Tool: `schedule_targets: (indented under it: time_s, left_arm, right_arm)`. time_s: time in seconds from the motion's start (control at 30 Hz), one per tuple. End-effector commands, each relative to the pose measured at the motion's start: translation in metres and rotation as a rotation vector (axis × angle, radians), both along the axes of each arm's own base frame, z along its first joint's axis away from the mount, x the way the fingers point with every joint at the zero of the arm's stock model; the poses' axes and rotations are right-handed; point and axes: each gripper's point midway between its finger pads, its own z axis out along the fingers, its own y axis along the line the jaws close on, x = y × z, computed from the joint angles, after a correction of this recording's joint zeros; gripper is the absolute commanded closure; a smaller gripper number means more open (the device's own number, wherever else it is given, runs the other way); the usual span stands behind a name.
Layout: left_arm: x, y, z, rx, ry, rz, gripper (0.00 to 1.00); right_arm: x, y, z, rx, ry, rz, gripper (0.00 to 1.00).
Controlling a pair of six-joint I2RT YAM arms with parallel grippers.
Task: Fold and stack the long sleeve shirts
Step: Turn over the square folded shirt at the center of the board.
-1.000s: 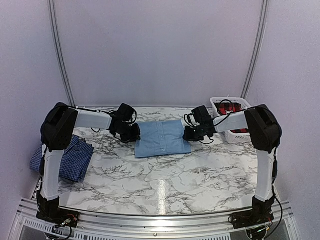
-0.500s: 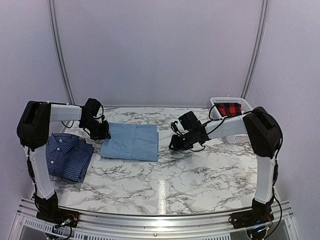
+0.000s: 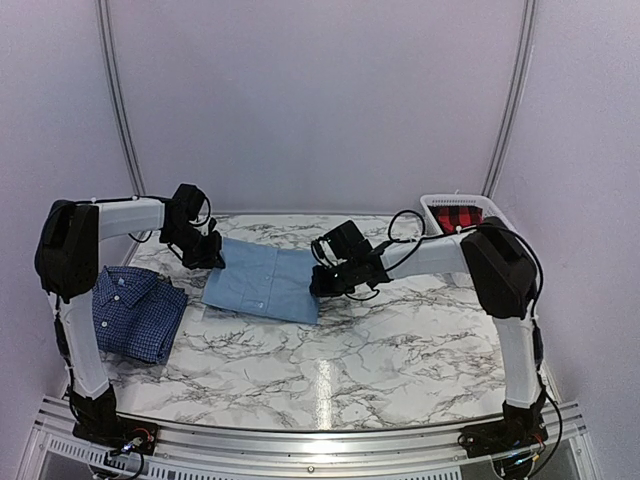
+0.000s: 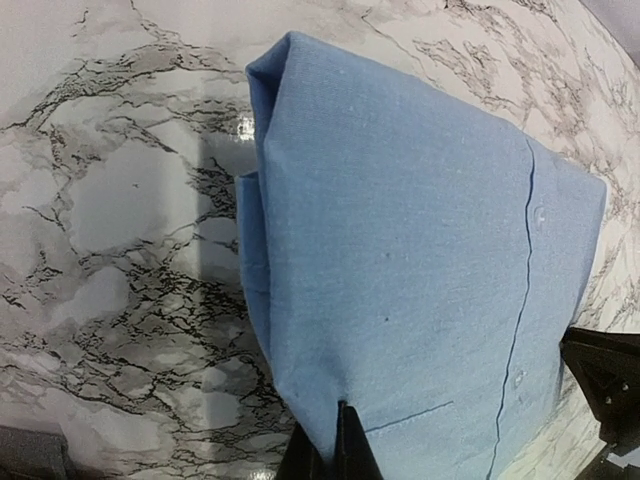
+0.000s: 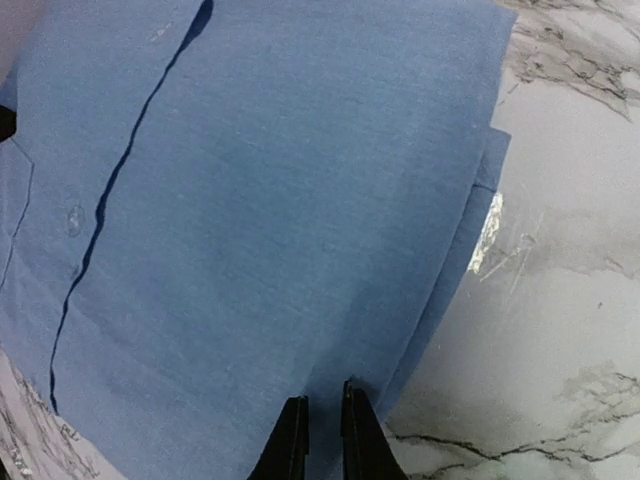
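Light blue shirt (image 3: 262, 282), farther left than before.

Setting: robot test cell, lab-type. Evidence: my arm bases (image 3: 100, 420) are bolted to an aluminium rail (image 3: 320, 437) along the bottom edge. A marble-print tabletop (image 3: 400, 350) fills mid-frame, with bare pale walls (image 3: 320, 100) around it. Metal frame tubes (image 3: 120, 110) rise at upper left and right.
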Motion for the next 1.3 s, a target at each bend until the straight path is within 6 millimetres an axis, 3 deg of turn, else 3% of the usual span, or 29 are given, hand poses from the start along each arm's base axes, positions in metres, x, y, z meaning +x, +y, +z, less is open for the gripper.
schedule_targets:
  time_s: [0.0, 0.2, 0.37, 0.47, 0.53, 0.6, 0.7, 0.77, 0.8, 0.87, 0.9, 0.97, 1.03, 1.13, 1.2, 1.27]
  left_arm:
    - [-0.001, 0.001, 0.032, -0.015, -0.034, -0.020, 1.00]
    - [0.003, 0.010, 0.075, -0.018, -0.090, -0.005, 1.00]
    - [0.008, 0.004, 0.148, -0.082, -0.184, 0.000, 1.00]
    - [0.005, -0.017, 0.180, -0.153, -0.219, -0.002, 1.00]
    - [-0.001, -0.050, 0.183, -0.164, -0.216, -0.042, 1.00]
    - [-0.007, -0.086, 0.172, -0.152, -0.184, -0.048, 1.00]
    - [-0.017, -0.149, 0.122, -0.092, -0.107, -0.035, 1.00]
    - [-0.029, -0.204, 0.094, -0.079, -0.100, -0.060, 0.98]
    - [-0.036, -0.234, 0.084, -0.093, -0.099, -0.091, 0.84]
    - [-0.051, -0.294, 0.068, -0.118, -0.107, -0.173, 0.76]
    - [-0.057, -0.319, 0.064, -0.147, -0.107, -0.204, 0.67]
    - [-0.064, -0.350, 0.069, -0.202, -0.122, -0.223, 0.54]
    - [-0.063, -0.354, 0.073, -0.204, -0.147, -0.218, 0.46]
    - [-0.057, -0.343, 0.094, -0.193, -0.216, -0.218, 0.37]
    - [-0.051, -0.325, 0.114, -0.177, -0.266, -0.201, 0.35]
    - [-0.043, -0.297, 0.117, -0.136, -0.280, -0.172, 0.34]
  right_arm:
    - [0.012, 0.010, -0.019, -0.006, 0.014, -0.021, 0.90]
    - [-0.010, 0.058, -0.029, 0.058, 0.055, 0.069, 0.90]
    - [-0.042, 0.128, -0.014, 0.184, 0.082, 0.225, 0.87]
    - [-0.048, 0.144, -0.004, 0.235, 0.093, 0.290, 0.81]
    - [-0.042, 0.124, 0.007, 0.236, 0.084, 0.276, 0.74]
    - [-0.034, 0.090, 0.030, 0.291, 0.057, 0.245, 0.69]
    - [-0.027, 0.016, 0.059, 0.312, 0.017, 0.147, 0.63]
    - [-0.030, -0.034, 0.076, 0.280, -0.024, 0.067, 0.60]
    - [-0.030, -0.058, 0.084, 0.256, -0.051, 0.024, 0.59]
    - [-0.043, -0.100, 0.089, 0.188, -0.075, -0.061, 0.57]
    - [-0.049, -0.117, 0.100, 0.166, -0.105, -0.102, 0.56]
    - [-0.057, -0.146, 0.100, 0.111, -0.118, -0.177, 0.54]
    - [-0.064, -0.159, 0.095, 0.094, -0.112, -0.205, 0.53]
    - [-0.069, -0.161, 0.083, 0.094, -0.088, -0.210, 0.52]
    - [-0.068, -0.159, 0.076, 0.100, -0.071, -0.212, 0.52]
    - [-0.063, -0.153, 0.069, 0.102, -0.054, -0.207, 0.52]
